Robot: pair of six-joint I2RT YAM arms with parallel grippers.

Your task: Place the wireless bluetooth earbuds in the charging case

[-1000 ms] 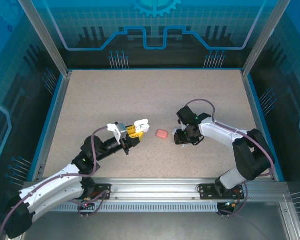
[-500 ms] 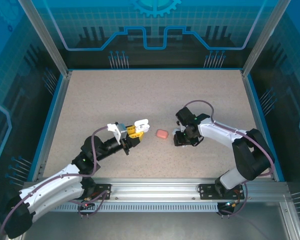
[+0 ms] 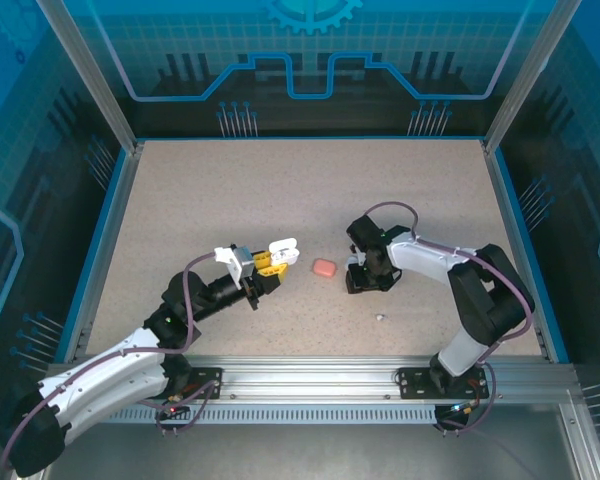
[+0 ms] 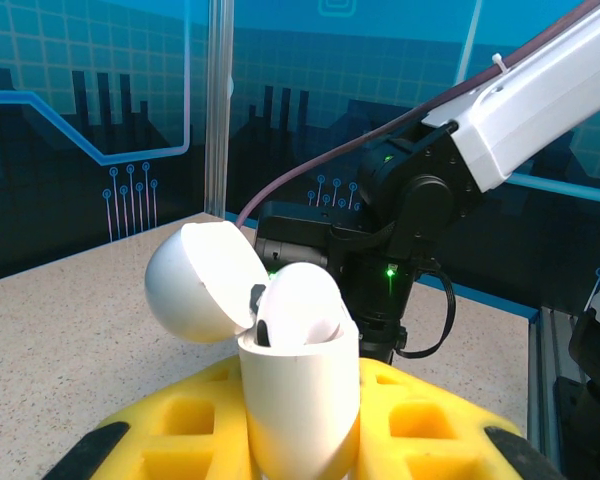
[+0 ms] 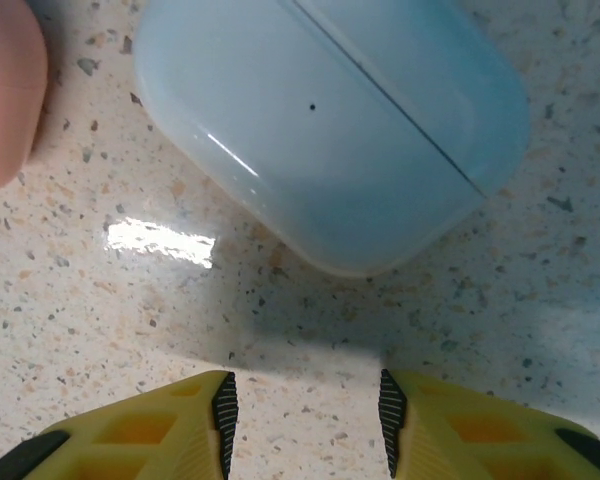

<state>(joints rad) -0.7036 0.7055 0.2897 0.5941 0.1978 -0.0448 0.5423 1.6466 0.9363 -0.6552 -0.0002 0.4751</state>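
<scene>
One white earbud (image 4: pixel 298 305) sitting half-seated in open white case (image 4: pixel 300 395); tiny, light, slick, pinching at stem probably safest. Left gripper (image 3: pixel 268 264) clamping that case. Right gripper (image 5: pixel 305 410), part-open and empty, low over the table, right of white case, beside closed pale-blue case (image 5: pixel 330 130).

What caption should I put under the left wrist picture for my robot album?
The left gripper clamps an open white charging case, lid flipped back, with the right arm beyond.

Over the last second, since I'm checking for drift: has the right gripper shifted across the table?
Hardly. The right gripper has mainly dipped lower, and the salmon case lies where it was.
</scene>
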